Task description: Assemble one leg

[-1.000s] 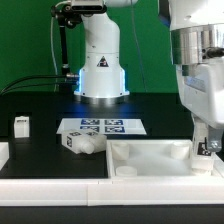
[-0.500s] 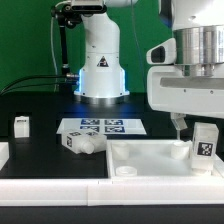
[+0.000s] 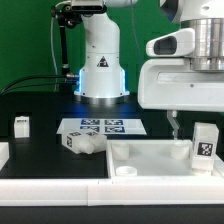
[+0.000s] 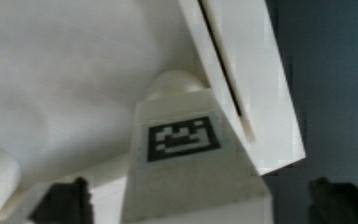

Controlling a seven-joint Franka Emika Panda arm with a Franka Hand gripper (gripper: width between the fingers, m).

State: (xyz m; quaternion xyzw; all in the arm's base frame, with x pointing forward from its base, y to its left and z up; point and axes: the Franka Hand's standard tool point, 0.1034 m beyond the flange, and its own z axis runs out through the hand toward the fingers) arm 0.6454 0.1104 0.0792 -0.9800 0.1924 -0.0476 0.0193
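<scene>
A leg (image 3: 205, 143), a stubby white post with a square tag, stands upright at the near right corner of the large flat white piece (image 3: 150, 152). My gripper (image 3: 198, 112) hangs just above it, open and empty, with one fingertip (image 3: 177, 126) showing beside the post. In the wrist view the same leg (image 4: 190, 140) stands between my two dark fingers (image 4: 66, 200), which are clear of it on both sides, against the white piece's raised edge (image 4: 247, 80). Another leg (image 3: 80, 142) lies on its side left of the white piece. A third leg (image 3: 21, 125) stands at the far left.
The marker board (image 3: 100, 127) lies flat in front of the robot base (image 3: 100, 70). A round socket (image 3: 125, 171) shows in the near left corner of the white piece. A white wall (image 3: 60, 186) runs along the table's front edge.
My gripper was down around the upright leg, then let go of it and turned above it, rising only slightly. The leg stays standing in the corner of the white piece.
</scene>
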